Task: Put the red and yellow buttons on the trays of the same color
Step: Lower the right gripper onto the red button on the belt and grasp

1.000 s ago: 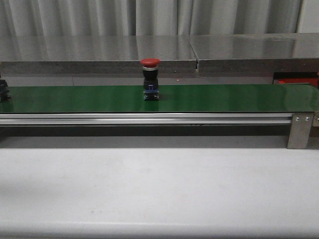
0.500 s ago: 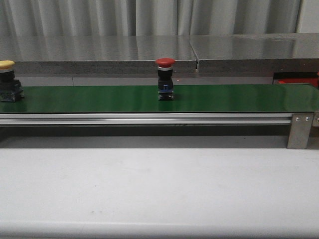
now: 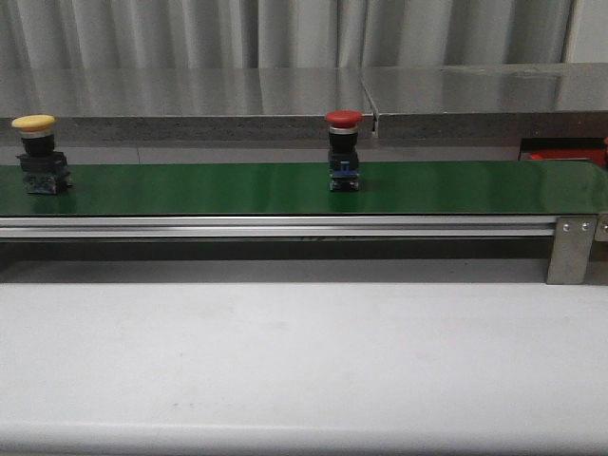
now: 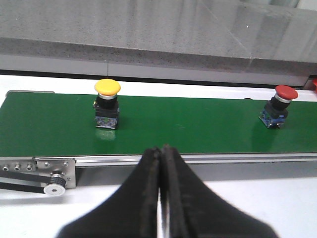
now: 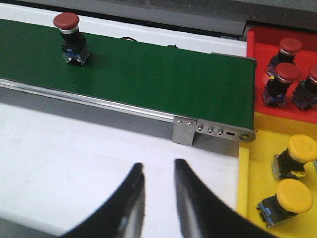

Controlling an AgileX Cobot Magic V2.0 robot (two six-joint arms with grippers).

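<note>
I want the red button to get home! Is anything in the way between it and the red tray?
Nothing visible. The red button stands on the green belt, and the belt is bare up to the red tray.

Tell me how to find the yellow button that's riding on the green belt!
Look at the long green conveyor belt running across the table. Near its left end stands the yellow button, a black and blue block with a round cap on top. The only other button on the belt, near the middle, has a red cap.
</note>
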